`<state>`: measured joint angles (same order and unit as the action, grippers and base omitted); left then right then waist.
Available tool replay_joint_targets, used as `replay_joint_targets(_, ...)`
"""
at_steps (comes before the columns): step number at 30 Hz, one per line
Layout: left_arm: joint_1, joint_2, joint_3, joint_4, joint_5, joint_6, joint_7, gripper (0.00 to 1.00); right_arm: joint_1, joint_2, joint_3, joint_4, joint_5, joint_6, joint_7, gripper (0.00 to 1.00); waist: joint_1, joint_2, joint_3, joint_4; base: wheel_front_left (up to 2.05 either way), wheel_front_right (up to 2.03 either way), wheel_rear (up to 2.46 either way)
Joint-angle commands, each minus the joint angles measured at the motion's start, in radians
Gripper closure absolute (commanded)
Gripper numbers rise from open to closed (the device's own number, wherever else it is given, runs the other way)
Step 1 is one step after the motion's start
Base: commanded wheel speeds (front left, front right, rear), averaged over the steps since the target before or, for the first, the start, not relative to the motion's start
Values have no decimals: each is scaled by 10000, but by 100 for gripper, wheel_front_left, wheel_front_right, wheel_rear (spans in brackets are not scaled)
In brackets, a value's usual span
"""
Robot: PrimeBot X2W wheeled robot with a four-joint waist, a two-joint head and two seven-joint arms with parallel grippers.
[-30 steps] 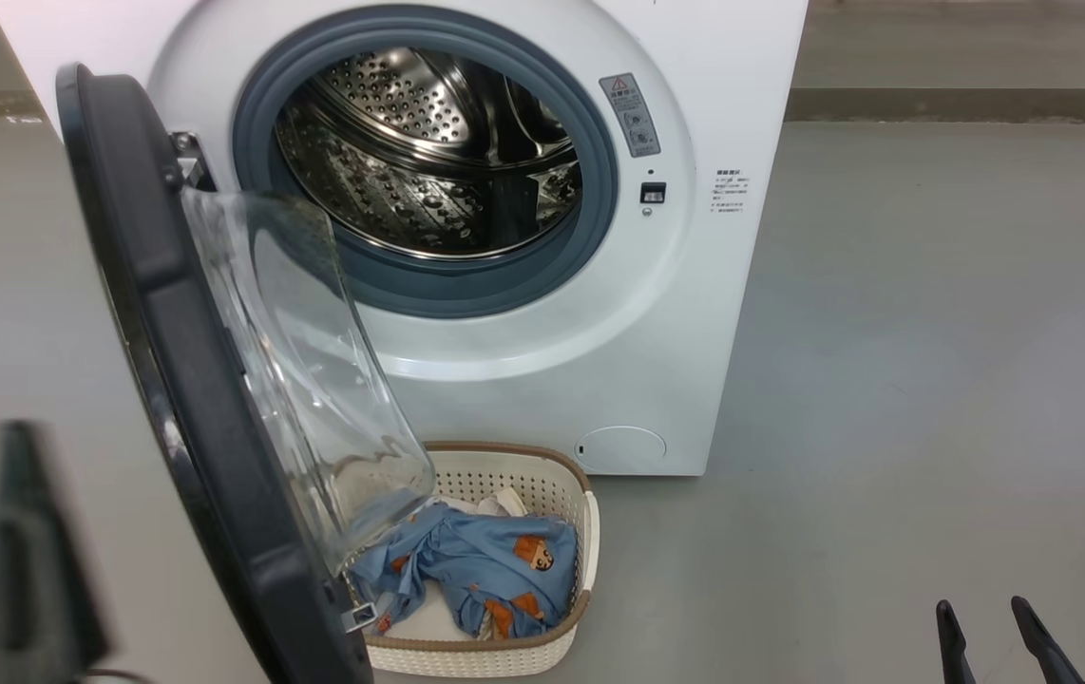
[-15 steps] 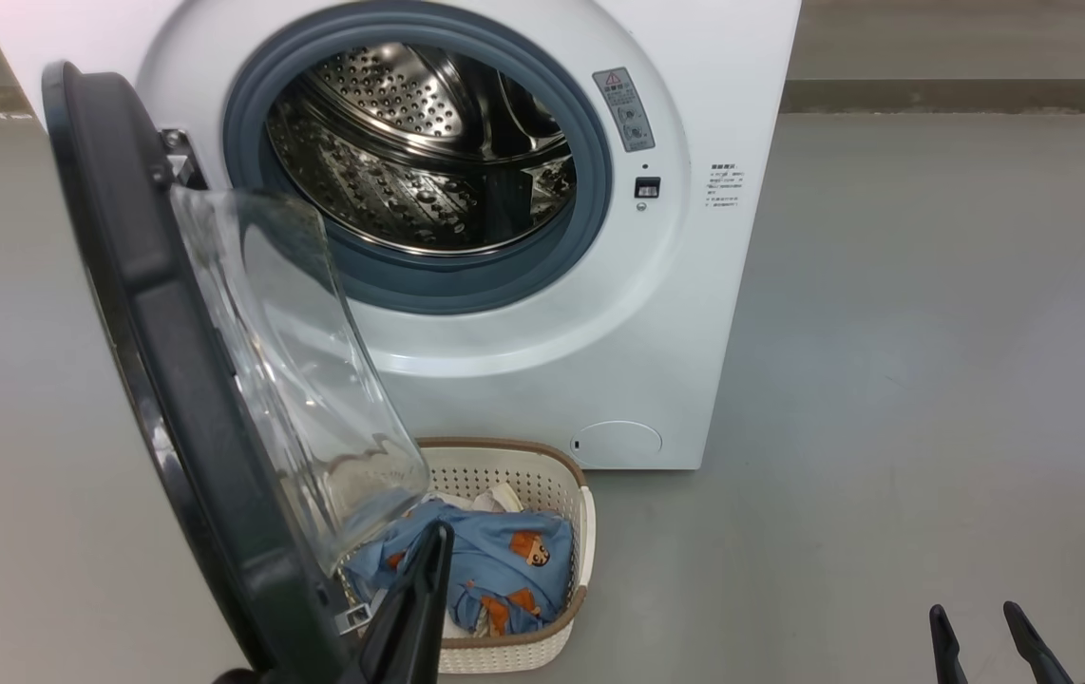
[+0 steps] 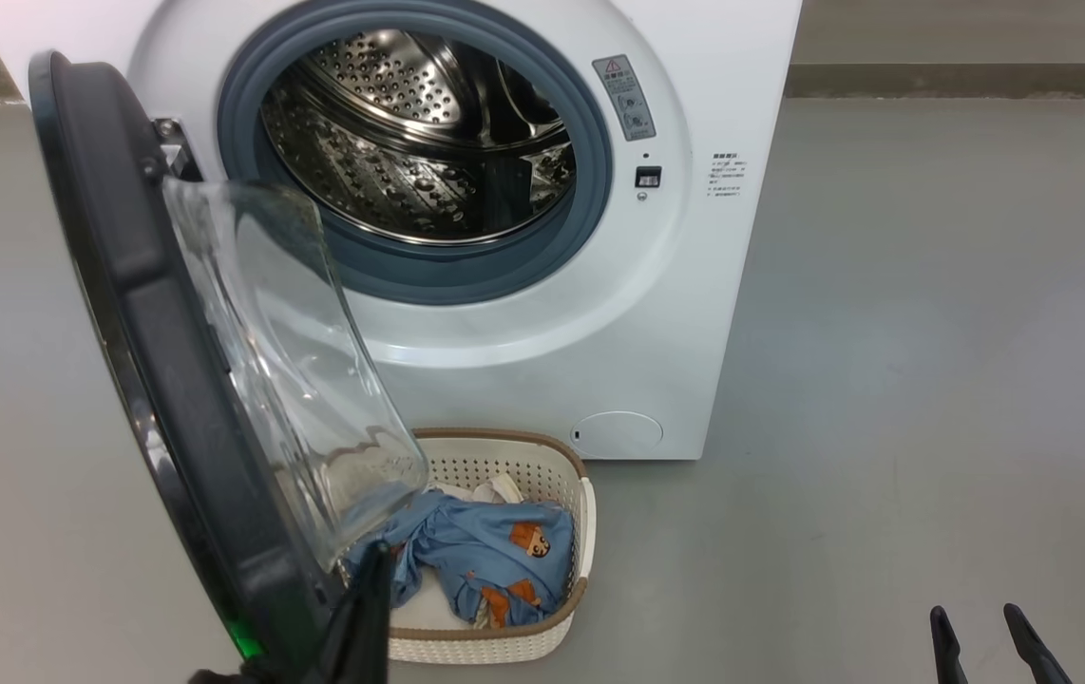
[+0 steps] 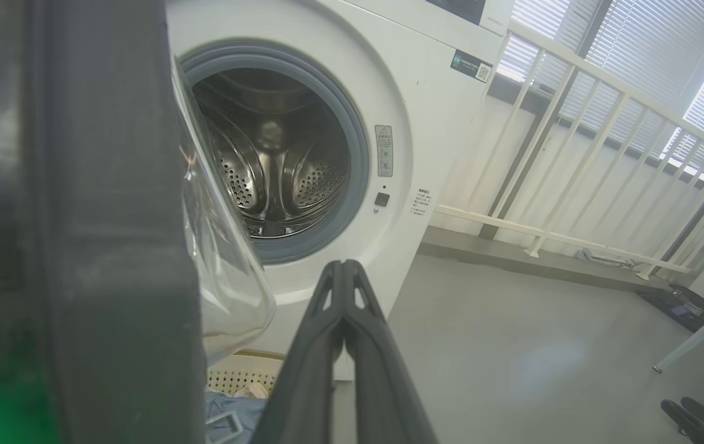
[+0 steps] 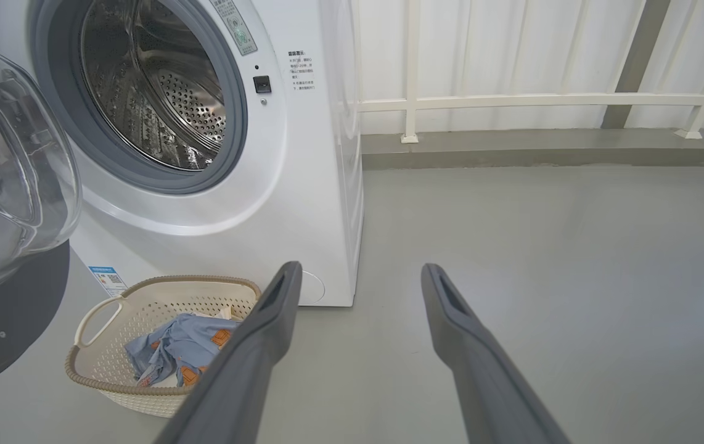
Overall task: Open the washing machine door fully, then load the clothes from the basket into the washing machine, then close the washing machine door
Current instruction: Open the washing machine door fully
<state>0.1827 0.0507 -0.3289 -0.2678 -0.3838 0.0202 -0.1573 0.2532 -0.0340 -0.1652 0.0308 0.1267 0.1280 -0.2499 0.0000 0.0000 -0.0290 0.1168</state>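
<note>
Left gripper [image 3: 371,560], jaws shut and empty, has crossed from outside the black-rimmed round glass washing machine door [image 3: 153,332] to its inner side, lower left. Opening looks only partly done. The light-blue printed clothes [image 3: 485,551] wait in the cream perforated plastic basket [image 3: 504,437] at bottom centre, and the right gripper [image 3: 975,613] has its jaws spread, empty.

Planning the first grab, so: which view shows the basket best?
The right wrist view: the basket shows nearly whole, rim, handle and the clothes inside. In the head view the door hides its left part. The left wrist view catches a sliver of its wall below the door glass.
</note>
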Motion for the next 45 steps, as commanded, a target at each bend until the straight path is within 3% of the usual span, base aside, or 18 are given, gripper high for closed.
replay_joint_targets(1, -521, 11, 426, -160, 97, 130, -87, 100, -176, -162, 271, -196, 115, 27, -118, 0, 0, 0, 25, 21, 0, 0, 0)
replay_joint_targets(20, -678, 74, 1117, 243, 131, 1021, -5, 100, -229, -162, 224, -109, 260, 27, -118, 0, 0, 0, 176, 609, 0, 0, 0)
replay_joint_targets(34, -723, 260, 2167, 112, -92, 1701, -97, 100, -198, -162, 289, -31, 259, 27, -118, 0, 0, 0, 286, 1629, 0, 0, 0)
replay_joint_targets(45, -1018, 540, 3263, 733, -501, 1990, -343, 100, -209, -162, 378, -12, 210, 27, -118, 0, 0, 0, 308, 1865, 0, 0, 0)
